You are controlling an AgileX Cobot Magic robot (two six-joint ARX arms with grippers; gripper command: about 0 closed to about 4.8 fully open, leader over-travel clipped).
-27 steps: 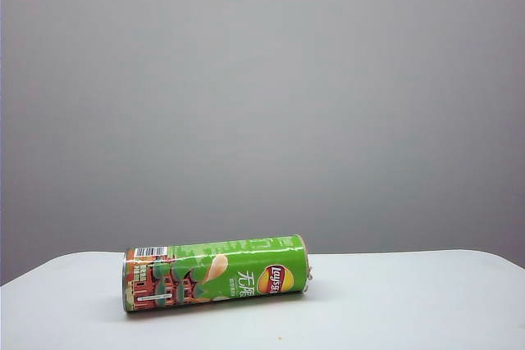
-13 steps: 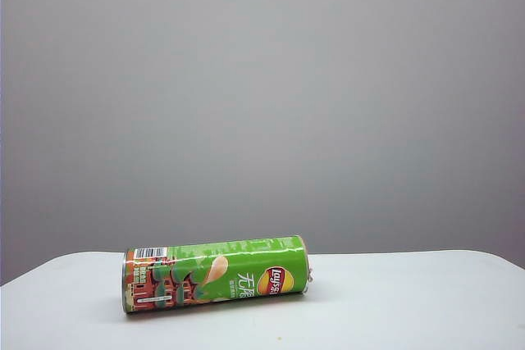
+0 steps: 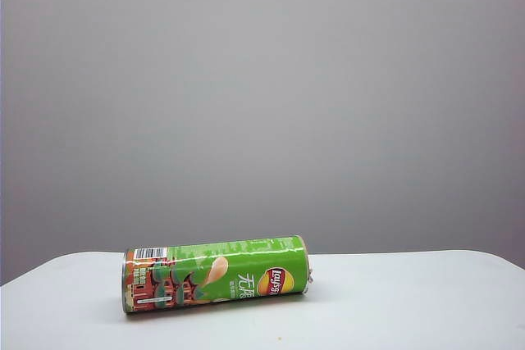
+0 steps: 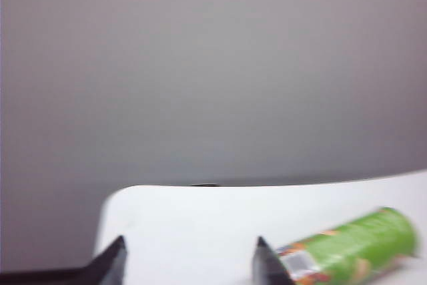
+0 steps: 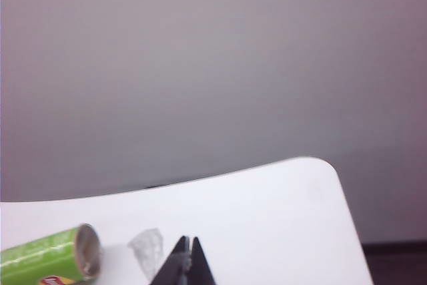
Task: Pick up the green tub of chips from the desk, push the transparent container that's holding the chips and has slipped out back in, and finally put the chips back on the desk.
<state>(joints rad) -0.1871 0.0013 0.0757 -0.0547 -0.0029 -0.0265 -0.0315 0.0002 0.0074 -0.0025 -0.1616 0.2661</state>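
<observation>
Lying on its side on the white surface (image 3: pixel 410 301), the green tub of chips (image 3: pixel 215 274) sits untouched; left fingers (image 4: pixel 188 261) parted and right fingers (image 5: pixel 187 263) closed, both empty.

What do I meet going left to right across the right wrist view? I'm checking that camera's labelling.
The green tub of chips, lying on the desk → a small clear plastic piece just off its open end → the right gripper, fingertips together and holding nothing.
</observation>
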